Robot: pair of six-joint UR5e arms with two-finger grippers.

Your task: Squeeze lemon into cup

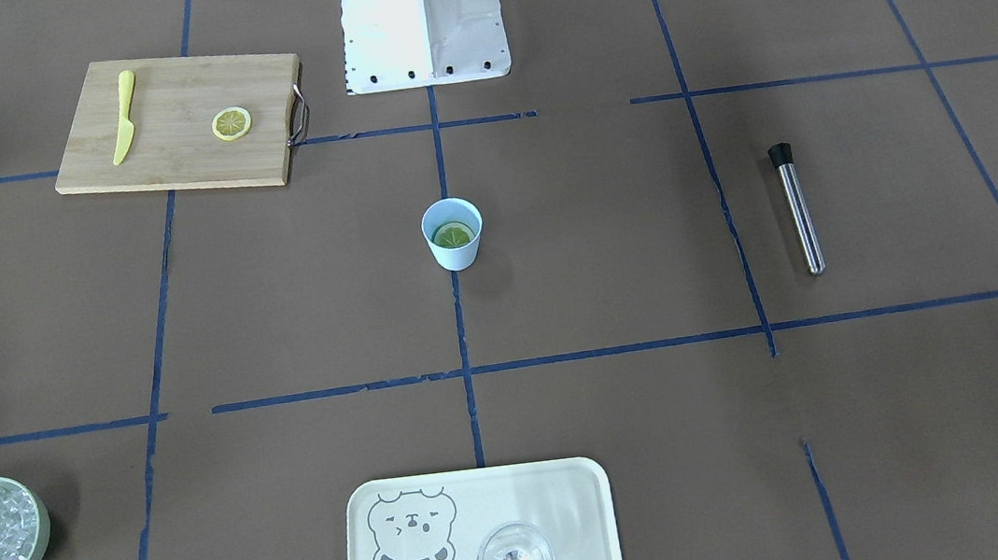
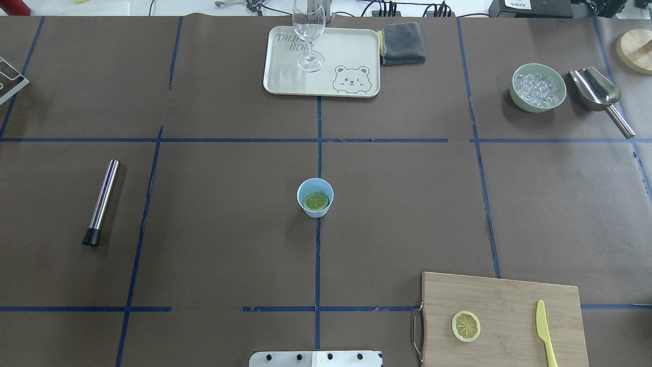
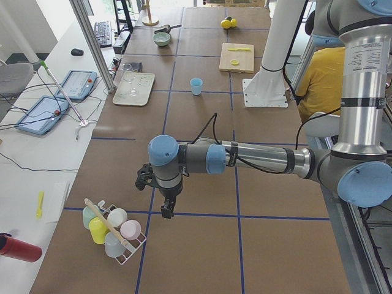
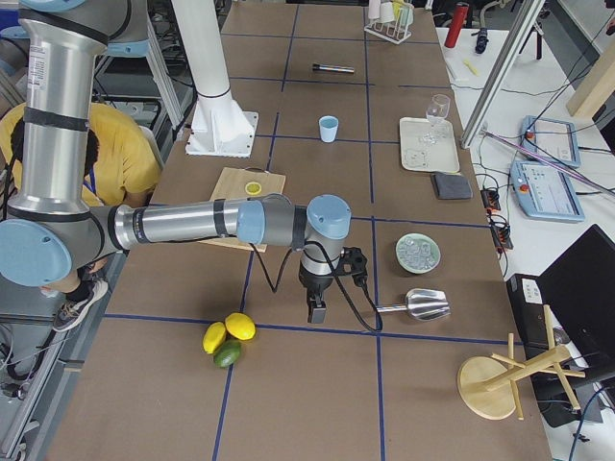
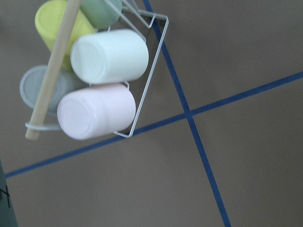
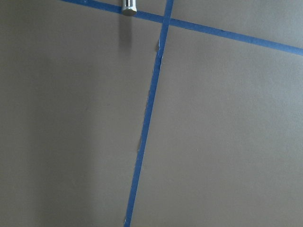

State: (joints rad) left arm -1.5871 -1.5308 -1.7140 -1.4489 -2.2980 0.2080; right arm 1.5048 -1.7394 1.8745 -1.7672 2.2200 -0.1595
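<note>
The pale blue cup (image 1: 456, 255) (image 2: 316, 211) stands at the table's middle, and a yellow-green citrus slice (image 1: 453, 234) (image 2: 316, 201) lies inside it. A yellow lemon slice (image 1: 231, 123) (image 2: 465, 326) lies on the bamboo cutting board (image 1: 175, 162) (image 2: 504, 300). Neither gripper is near the cup. My left gripper (image 3: 166, 211) hangs over the table's left end beside a rack of cups. My right gripper (image 4: 315, 312) hangs over the right end near a steel scoop. Both show only in the side views, so I cannot tell whether they are open or shut.
A yellow plastic knife (image 2: 545, 331) lies on the board. A steel muddler (image 2: 101, 202) lies on my left. A cream tray (image 2: 326, 81) with a clear glass (image 2: 308, 30), a grey cloth (image 2: 403, 43), a green ice bowl (image 2: 538, 87) and a scoop (image 2: 598, 94) stand on the far side. The cup rack (image 5: 94, 75) is under my left wrist.
</note>
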